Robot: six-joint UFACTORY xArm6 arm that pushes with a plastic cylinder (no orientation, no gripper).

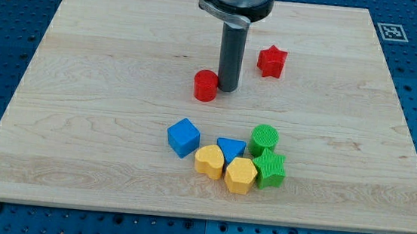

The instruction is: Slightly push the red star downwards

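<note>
While touching red cylinder (206,85), my tip (228,88) sits left of red star (272,61).

red blocks (272,61): 2 | blue blocks (183,137): 2 | yellow blocks (209,161): 2 | green blocks (264,138): 2

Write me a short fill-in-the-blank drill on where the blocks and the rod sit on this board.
1. My tip rests right beside the red ____.
2. The red star lies toward the view's ____ of my tip.
3. The blue triangle sits between the blue cube and the ____ cylinder.

Missing words: cylinder; right; green
</note>
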